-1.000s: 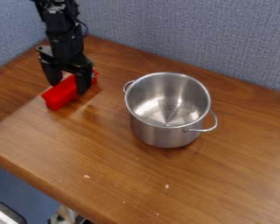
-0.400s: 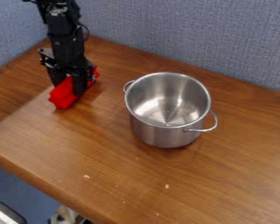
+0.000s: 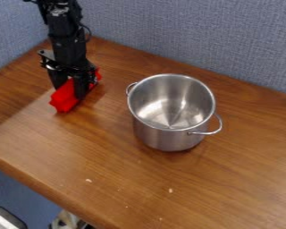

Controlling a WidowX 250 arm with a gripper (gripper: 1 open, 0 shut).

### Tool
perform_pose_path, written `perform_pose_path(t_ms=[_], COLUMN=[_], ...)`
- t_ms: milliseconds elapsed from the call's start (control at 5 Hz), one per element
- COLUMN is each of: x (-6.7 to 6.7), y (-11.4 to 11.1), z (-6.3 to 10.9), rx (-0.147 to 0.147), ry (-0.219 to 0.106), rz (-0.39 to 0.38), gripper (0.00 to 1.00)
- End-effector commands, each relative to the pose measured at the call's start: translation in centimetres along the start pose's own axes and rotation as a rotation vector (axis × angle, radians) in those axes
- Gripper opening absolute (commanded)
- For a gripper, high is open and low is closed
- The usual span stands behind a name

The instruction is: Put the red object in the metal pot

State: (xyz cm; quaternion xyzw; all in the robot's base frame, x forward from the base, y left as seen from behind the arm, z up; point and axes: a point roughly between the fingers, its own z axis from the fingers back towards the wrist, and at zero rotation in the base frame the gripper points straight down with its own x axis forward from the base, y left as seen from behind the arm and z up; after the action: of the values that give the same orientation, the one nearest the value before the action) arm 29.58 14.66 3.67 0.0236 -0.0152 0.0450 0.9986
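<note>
"Where's the bright red rectangular block (image 3: 64, 97)?"

"On the brown wooden table (image 3: 133, 190), at the left, pinched by the black robot gripper (image 3: 72, 86)."

"And the shiny stainless-steel pot (image 3: 172, 112)?"

"Right of the block, well apart."

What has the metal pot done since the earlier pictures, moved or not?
No, the metal pot sits in the same spot against the wooden table.
</note>
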Motion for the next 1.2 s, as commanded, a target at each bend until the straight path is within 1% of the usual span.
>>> perform_pose_path(t_ms=[0,600,1000], x=[0.6,0.2,-0.2], y=[-0.1,-0.4,-0.7], z=[1.7,2.3,3.7], rx=[0.015,0.005,-0.005], ry=[-0.043,-0.037,-0.047], rz=[-0.009,-0.005,-0.003], gripper=[0.00,0.00,0.00])
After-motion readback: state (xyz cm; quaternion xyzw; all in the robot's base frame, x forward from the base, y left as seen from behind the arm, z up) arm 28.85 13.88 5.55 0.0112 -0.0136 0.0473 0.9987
